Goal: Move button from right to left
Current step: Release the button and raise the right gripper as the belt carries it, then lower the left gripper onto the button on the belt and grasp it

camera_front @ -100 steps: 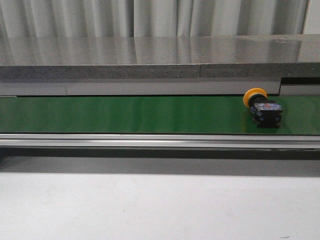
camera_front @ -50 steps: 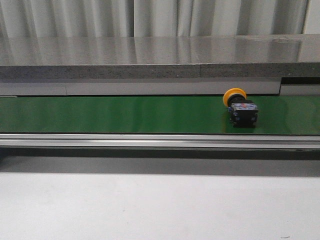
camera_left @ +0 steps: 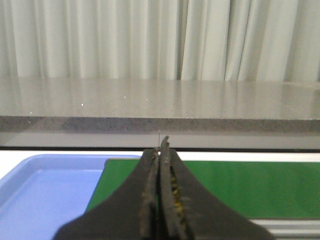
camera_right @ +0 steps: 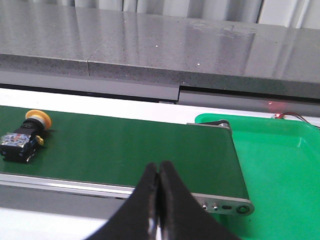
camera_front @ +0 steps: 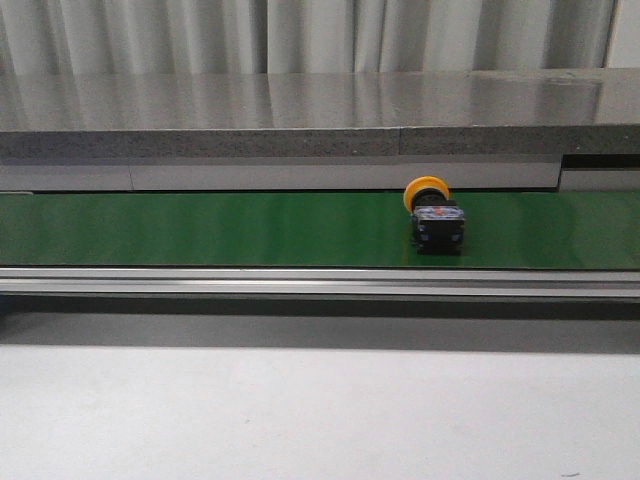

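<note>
The button (camera_front: 434, 213) lies on its side on the green conveyor belt (camera_front: 200, 230), right of the middle in the front view, its yellow-orange cap toward the back and its black body toward the front. It also shows in the right wrist view (camera_right: 24, 135). My right gripper (camera_right: 158, 168) is shut and empty, hanging over the belt's near rail, well apart from the button. My left gripper (camera_left: 160, 146) is shut and empty, over the belt's left end. Neither gripper shows in the front view.
A blue tray (camera_left: 45, 190) sits past the belt's left end. A green tray (camera_right: 280, 165) sits past the belt's right end. A grey stone ledge (camera_front: 320, 120) runs behind the belt. A white table surface (camera_front: 320, 410) lies in front of the belt's metal rail (camera_front: 320, 283).
The button has travelled to the left along the belt, from near the right edge of the front view to right of its middle. No gripper touches it.
</note>
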`<state>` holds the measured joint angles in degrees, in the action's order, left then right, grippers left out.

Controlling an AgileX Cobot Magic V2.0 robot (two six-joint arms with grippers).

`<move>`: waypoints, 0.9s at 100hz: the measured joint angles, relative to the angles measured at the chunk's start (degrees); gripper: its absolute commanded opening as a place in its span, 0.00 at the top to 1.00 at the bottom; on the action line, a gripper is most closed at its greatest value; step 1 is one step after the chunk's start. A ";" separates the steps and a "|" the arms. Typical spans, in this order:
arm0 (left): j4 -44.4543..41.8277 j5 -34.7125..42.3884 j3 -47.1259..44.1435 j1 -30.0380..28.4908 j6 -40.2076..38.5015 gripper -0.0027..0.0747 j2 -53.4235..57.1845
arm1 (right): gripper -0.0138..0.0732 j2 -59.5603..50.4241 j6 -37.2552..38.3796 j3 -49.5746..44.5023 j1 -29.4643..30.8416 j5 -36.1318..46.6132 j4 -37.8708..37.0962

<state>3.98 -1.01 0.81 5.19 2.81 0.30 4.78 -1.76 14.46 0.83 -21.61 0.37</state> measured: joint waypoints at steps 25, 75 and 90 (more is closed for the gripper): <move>0.00 -15.02 13.66 0.00 0.00 0.99 -7.15 | 0.92 0.00 0.00 0.00 0.00 0.00 0.00; 0.00 -28.29 39.05 0.00 2.59 0.34 -43.36 | 0.92 0.00 0.12 0.00 0.00 0.01 0.00; 2.19 -28.41 43.65 0.00 2.90 0.11 -51.84 | 0.92 0.00 0.12 0.00 0.00 0.01 0.00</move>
<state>6.18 -29.42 44.46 5.19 5.71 -51.54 4.78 -1.64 14.46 0.83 -21.60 0.37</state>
